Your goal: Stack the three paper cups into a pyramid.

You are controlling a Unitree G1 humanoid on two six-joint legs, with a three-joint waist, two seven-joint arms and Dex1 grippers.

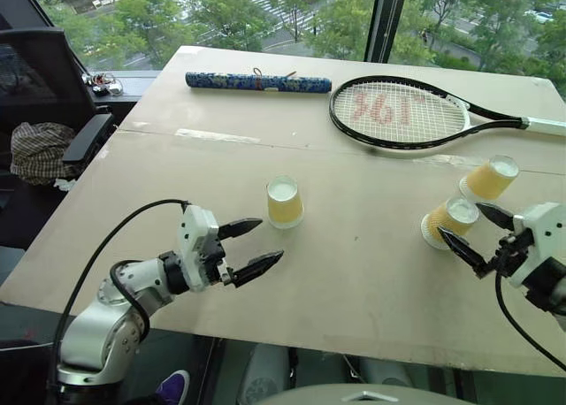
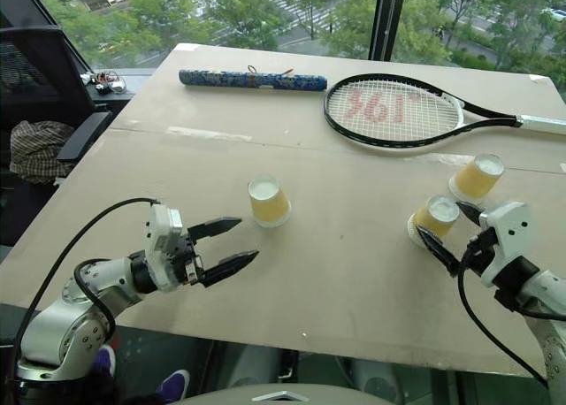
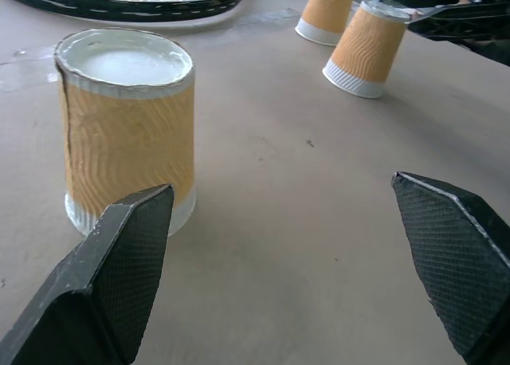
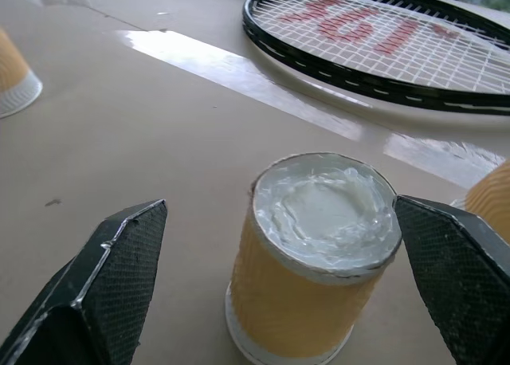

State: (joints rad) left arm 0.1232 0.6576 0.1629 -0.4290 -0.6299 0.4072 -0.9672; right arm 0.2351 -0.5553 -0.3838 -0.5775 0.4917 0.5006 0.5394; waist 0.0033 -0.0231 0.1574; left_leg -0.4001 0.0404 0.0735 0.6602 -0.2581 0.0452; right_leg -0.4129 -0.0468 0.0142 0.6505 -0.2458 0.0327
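Note:
Three paper cups stand upside down on the beige table [image 1: 354, 281], with yellow-orange sides and white bases up. The middle cup [image 1: 285, 202] stands alone; my left gripper [image 1: 270, 240] is open just short of it, slightly to its left, not touching. In the left wrist view this cup [image 3: 127, 134] rises beyond the left finger. At the right, the near cup [image 1: 451, 221] stands between the spread fingers of my open right gripper [image 1: 459, 218], with a gap only on the left in the right wrist view [image 4: 307, 285]. The far cup [image 1: 489, 179] stands just behind it.
A black tennis racket [image 1: 402, 113] lies across the far right of the table, and a blue patterned tube [image 1: 256, 82] lies at the far left. A black office chair [image 1: 53, 95] stands off the table's left edge. Windows rise behind the table.

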